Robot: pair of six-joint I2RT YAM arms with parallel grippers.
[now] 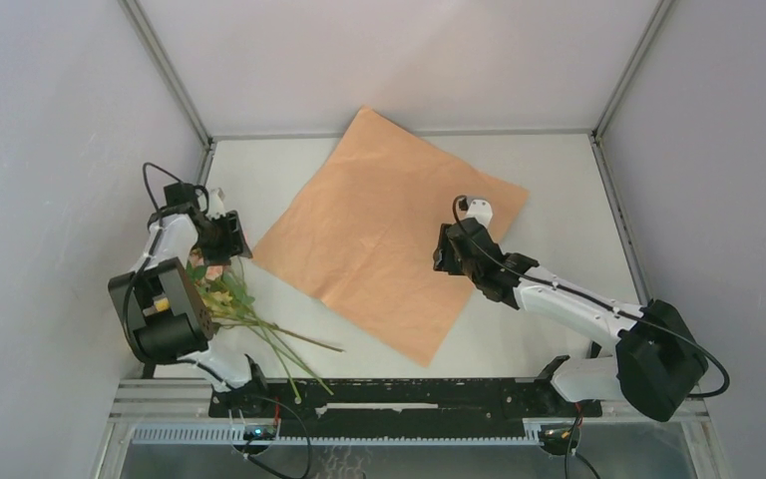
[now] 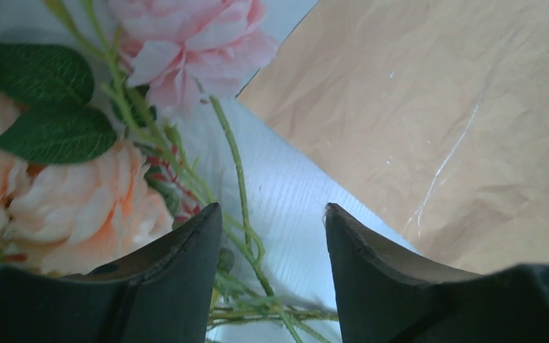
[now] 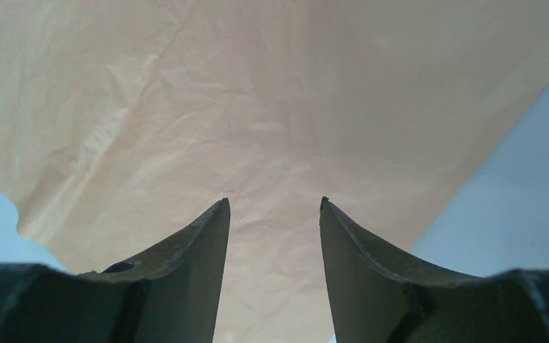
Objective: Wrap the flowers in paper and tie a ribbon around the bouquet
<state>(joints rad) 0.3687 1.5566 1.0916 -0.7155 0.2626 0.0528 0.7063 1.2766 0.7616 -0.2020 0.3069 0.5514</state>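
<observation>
Top external view shows the paper (image 1: 389, 230) lying flat mid-table (image 1: 569, 190), peach side up. The flowers (image 1: 227, 304) lie off it at about 8 o'clock, blooms near the sheet's left corner and stems trailing toward 5 o'clock; no ribbon shows in any view. The left gripper (image 1: 221, 239) hangs over the blooms, jaws apart with a thin stem between them and not clamped, and the right gripper (image 1: 447, 249) hovers released over the paper's 3 o'clock part, so I judge that moving the flowers onto the paper, wrapping and tying are all left to do.
</observation>
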